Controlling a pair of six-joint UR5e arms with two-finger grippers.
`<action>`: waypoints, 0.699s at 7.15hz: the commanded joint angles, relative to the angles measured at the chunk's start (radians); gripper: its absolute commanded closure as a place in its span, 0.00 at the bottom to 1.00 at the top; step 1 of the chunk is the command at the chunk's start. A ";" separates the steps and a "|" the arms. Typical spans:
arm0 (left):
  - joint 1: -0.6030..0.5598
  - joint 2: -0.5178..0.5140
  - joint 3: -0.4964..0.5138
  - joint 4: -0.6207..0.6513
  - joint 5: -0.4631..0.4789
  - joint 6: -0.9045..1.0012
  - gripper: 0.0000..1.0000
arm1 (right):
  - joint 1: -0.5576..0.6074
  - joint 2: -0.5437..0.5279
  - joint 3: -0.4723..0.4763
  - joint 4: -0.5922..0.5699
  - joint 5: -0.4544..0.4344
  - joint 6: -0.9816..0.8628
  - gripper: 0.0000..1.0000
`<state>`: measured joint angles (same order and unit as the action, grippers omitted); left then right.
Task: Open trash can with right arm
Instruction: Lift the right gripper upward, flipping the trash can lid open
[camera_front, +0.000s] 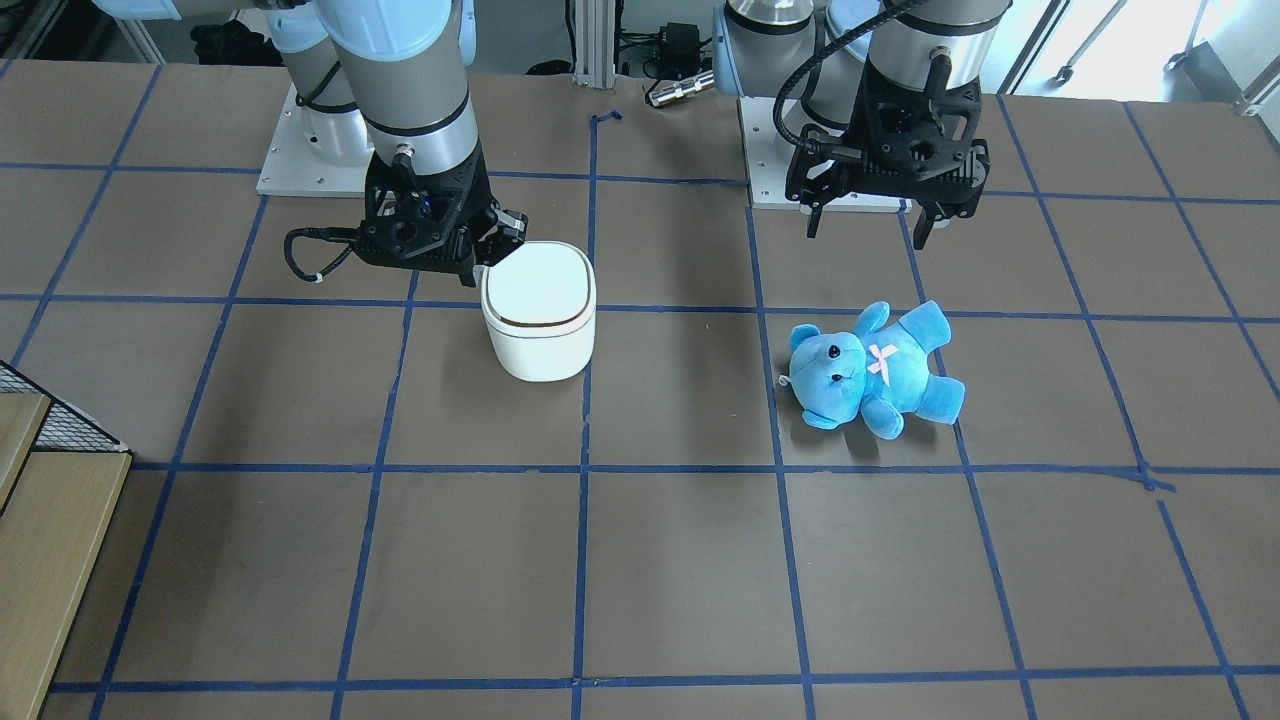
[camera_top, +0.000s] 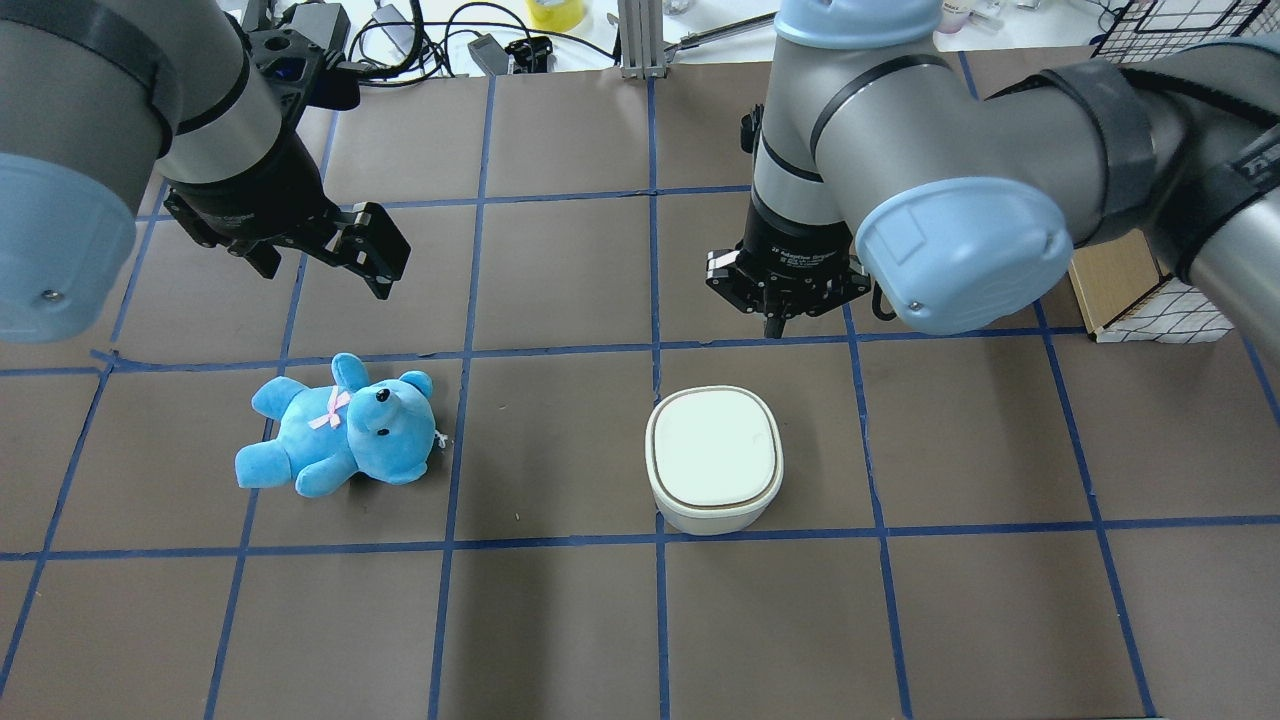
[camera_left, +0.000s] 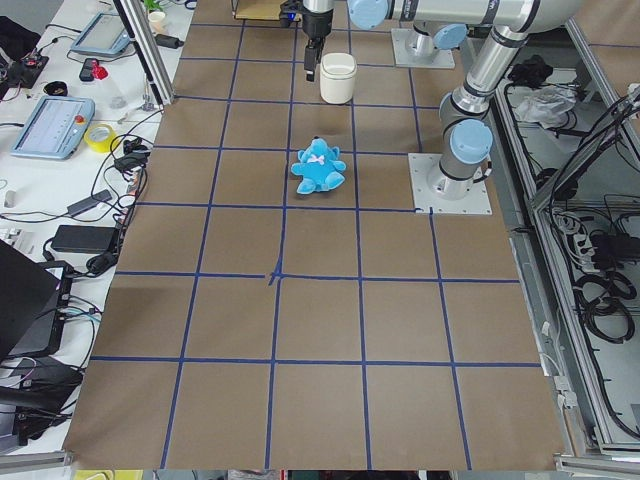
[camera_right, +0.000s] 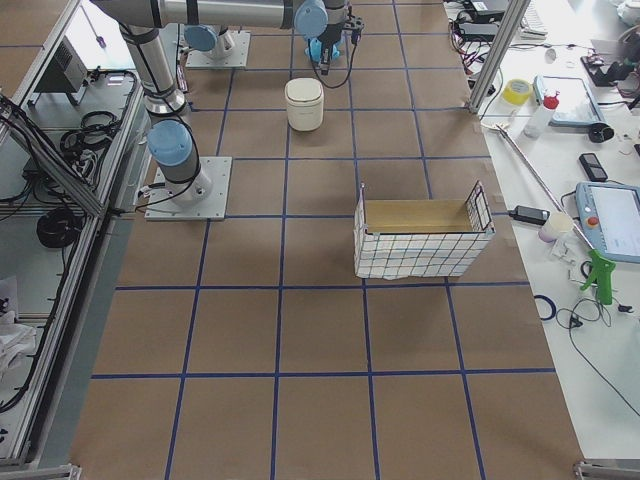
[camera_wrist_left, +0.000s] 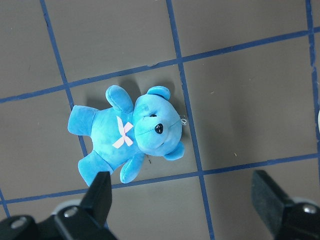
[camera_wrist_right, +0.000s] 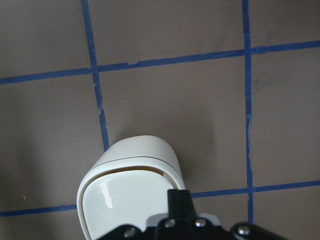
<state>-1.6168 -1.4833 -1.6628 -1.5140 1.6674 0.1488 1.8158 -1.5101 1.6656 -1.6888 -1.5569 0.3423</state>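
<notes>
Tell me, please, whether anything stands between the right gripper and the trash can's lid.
Nothing visible does. The right gripper, fingers shut, hangs right at the edge of the closed lid of the trash can. The blue teddy bear lies well off to one side.

Bare table all round the trash can (camera_front: 538, 310), nothing crowding it.
The right gripper (camera_wrist_right: 177, 200), fingers pressed together, hangs over the lid's edge; whether it touches, can't tell. Brown table (camera_top: 560, 620) shows bare on every side of the can, so there's room to come in from any side. The blue teddy bear (camera_top: 340, 440) lies well apart, below the left gripper (camera_wrist_left: 182, 195), whose jaws are spread wide. The wire basket (camera_right: 420, 240) sits well apart too, off toward the robot's right.
</notes>
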 joint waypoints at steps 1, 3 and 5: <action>0.000 0.000 0.000 0.000 0.000 0.000 0.00 | -0.048 -0.021 -0.018 0.014 -0.020 -0.064 0.79; 0.000 0.000 0.000 0.000 0.000 0.000 0.00 | -0.104 -0.048 -0.020 0.024 -0.020 -0.132 0.75; 0.000 0.000 0.000 0.000 0.000 0.000 0.00 | -0.165 -0.077 -0.027 0.078 -0.020 -0.228 0.70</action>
<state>-1.6168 -1.4834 -1.6628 -1.5140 1.6674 0.1488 1.6887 -1.5684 1.6432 -1.6423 -1.5767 0.1708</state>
